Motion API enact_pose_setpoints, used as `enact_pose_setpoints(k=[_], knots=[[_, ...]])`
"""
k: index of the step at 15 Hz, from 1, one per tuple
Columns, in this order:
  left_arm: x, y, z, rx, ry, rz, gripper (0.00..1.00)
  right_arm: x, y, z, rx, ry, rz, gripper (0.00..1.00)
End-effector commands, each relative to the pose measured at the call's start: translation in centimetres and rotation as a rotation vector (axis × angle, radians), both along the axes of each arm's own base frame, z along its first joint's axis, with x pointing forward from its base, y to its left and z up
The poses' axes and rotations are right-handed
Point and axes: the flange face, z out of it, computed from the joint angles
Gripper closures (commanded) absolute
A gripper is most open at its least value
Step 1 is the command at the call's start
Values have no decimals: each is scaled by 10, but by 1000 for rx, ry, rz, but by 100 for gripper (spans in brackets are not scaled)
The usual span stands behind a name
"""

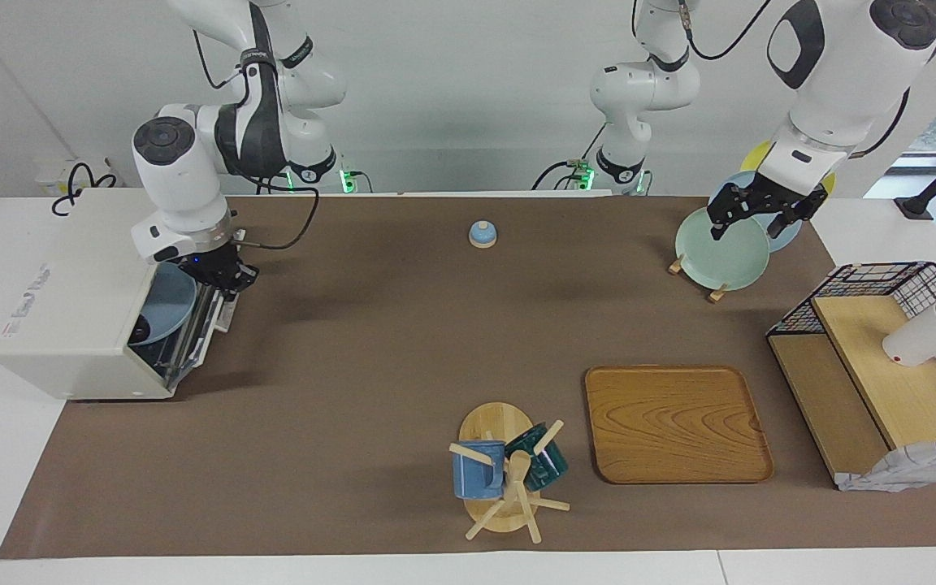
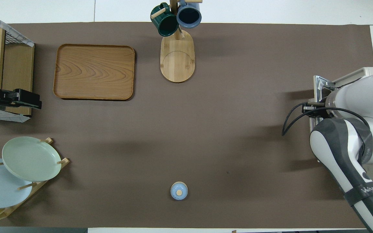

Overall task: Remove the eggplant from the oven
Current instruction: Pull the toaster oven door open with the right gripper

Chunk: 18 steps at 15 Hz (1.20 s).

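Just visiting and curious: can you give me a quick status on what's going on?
Right pincer shut on oven door handle, door swung partly down. Left pincer open, waiting beside the shelf. Eggplant not clearly seen; blue plate inside.

Plate (image 1: 166, 302) in oven (image 1: 70, 325) — door down

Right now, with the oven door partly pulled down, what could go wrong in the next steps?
1. The right gripper is shut on the door handle of the oven; if the grip slips, the door may swing back.
2. A blue plate with a dark object that may be the eggplant sits inside; jerking the door could shift them.
3. The left gripper hangs open beside the shelf and could bump the plates.
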Motion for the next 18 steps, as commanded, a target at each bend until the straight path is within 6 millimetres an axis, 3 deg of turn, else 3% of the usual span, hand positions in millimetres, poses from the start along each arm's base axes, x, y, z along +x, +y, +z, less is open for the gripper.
enact_pose_setpoints(k=[1,5,9,11,12,15,17,18], knots=[[-5,3,6,-5,0,-1,0,17,-36,-50,-14,-2,-30,100],[-5,3,6,-5,0,-1,0,22,-22,-72,24,-1,-46,100],[-5,3,6,-5,0,-1,0,27,15,-65,63,11,-37,100],[-5,3,6,-5,0,-1,0,31,30,-45,65,33,-64,100],[-5,3,6,-5,0,-1,0,33,29,-31,65,37,-70,75],[-5,3,6,-5,0,-1,0,24,18,5,20,90,-60,58],[-5,3,6,-5,0,-1,0,13,5,21,-67,123,-22,31],[-5,3,6,-5,0,-1,0,9,2,21,-92,153,-15,31]])
